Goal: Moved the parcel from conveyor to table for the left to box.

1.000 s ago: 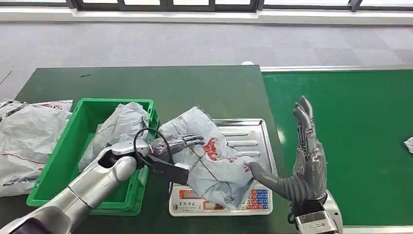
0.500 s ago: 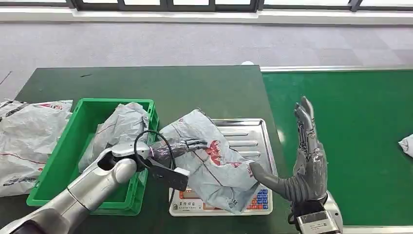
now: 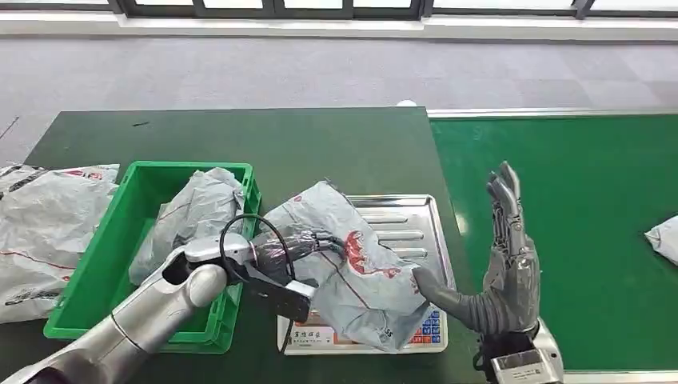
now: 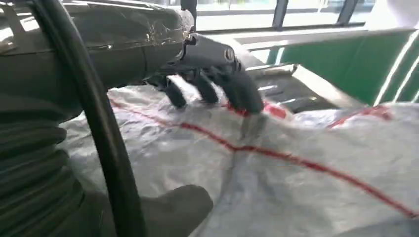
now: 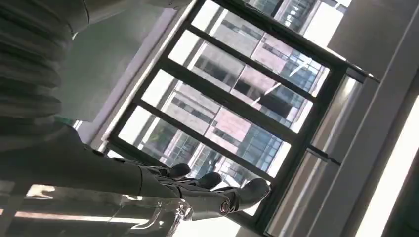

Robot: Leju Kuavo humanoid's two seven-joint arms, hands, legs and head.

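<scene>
On the scale (image 3: 400,210) beside the green bin (image 3: 96,260) lies the parcel (image 3: 360,280), our left hand (image 3: 308,242) curled onto it. Our right hand (image 3: 504,276) stands upright beside it, fingers apart, holding nothing.

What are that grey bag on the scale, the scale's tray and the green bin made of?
The grey bag looks like thin plastic film: crinkled, slightly glossy, printed in red. The scale's tray seems to be brushed metal, likely stainless steel: silvery and ribbed, with bright reflections. The green bin looks like rigid moulded plastic: uniform colour, smooth walls, thick rim.
</scene>
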